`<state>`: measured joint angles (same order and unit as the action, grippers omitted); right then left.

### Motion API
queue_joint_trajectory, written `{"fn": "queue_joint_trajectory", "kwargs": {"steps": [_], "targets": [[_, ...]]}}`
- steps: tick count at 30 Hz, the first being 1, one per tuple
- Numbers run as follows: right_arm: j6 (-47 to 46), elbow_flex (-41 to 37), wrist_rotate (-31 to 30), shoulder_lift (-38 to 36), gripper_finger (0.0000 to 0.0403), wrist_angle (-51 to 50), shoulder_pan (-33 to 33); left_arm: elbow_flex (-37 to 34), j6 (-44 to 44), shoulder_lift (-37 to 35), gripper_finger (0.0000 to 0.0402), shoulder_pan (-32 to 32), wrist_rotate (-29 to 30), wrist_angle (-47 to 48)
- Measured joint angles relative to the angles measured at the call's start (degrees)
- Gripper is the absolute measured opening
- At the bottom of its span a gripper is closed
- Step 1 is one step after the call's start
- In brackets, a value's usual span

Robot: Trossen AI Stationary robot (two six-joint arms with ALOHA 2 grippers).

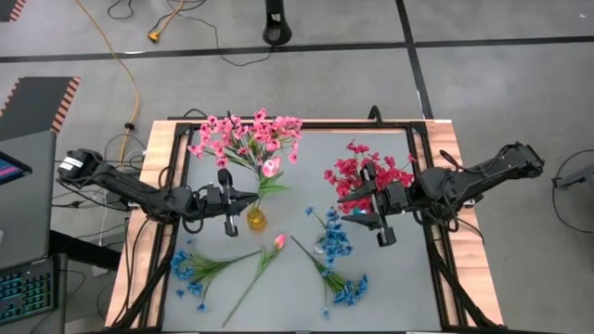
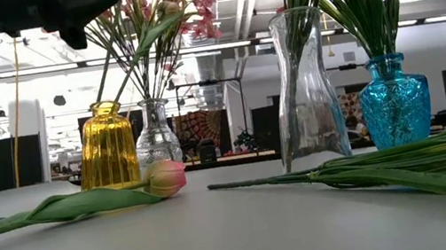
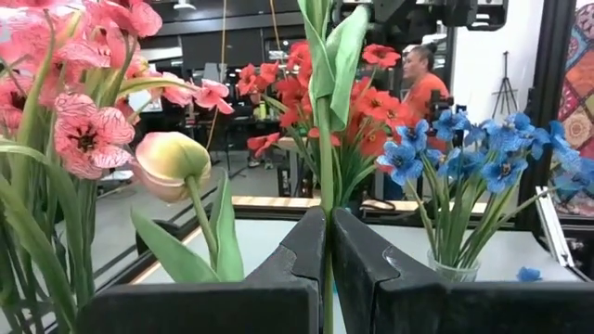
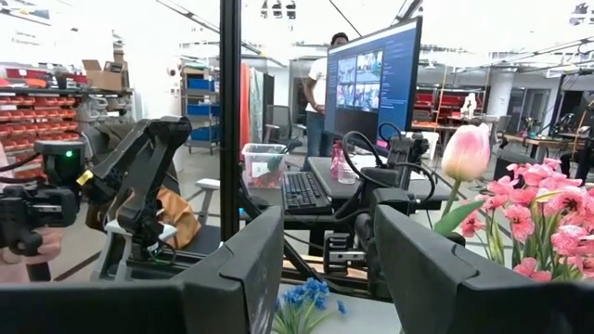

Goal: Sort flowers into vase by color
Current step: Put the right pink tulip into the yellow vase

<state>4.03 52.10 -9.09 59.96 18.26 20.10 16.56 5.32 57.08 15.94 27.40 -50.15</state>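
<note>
Above yellow vase (image 1: pixel 256 220), left tool (image 3: pixel 327 243) pinches tulip stem (image 3: pixel 324 139).

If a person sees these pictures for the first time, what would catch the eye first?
Probably the pink flowers bunched at the table's far left and the red flowers at far right. Next, the left claw, shut on a tulip stem above the yellow vase. Blue sprigs lie loose near the front.

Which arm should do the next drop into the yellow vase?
Left. Its gripper is shut on a tulip stem and sits right by the yellow vase. The right gripper is open, empty, across the table near the clear vase.
</note>
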Motion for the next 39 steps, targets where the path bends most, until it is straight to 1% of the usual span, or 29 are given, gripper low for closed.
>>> {"fn": "queue_joint_trajectory", "kwargs": {"steps": [7,11,16,19,22,26,29,39], "targets": [[-0.02,0.00,-0.02,0.00,0.0195,0.20,0.00,0.00,1.31,0.87,0.0000,0.02,-0.05,-1.03],[0.31,0.00,-0.01,0.00,0.0195,0.20,0.00,0.00,-0.01,4.39,0.0000,0.02,0.00,-1.80],[0.33,0.00,-0.02,0.00,0.0195,0.17,0.00,0.00,0.05,9.92,0.0000,0.02,-0.05,-8.42],[0.35,0.00,-0.02,0.00,0.0195,0.15,0.00,0.00,-0.53,11.73,0.0000,0.02,0.21,-8.67],[0.46,0.00,-0.02,0.00,0.0195,0.17,0.00,0.00,-1.72,12.45,0.0000,0.42,1.39,-6.83],[0.50,0.00,-0.02,0.00,0.0195,0.15,0.00,0.00,-3.24,12.32,0.0000,2.13,6.24,-3.18],[0.51,0.00,-0.02,0.00,0.0195,0.15,0.00,0.00,-3.49,12.26,0.0000,3.40,8.54,-2.20],[0.94,0.00,-0.02,0.00,0.0195,0.13,0.00,0.02,-7.55,12.26,0.0000,4.68,9.31,2.03]]}}
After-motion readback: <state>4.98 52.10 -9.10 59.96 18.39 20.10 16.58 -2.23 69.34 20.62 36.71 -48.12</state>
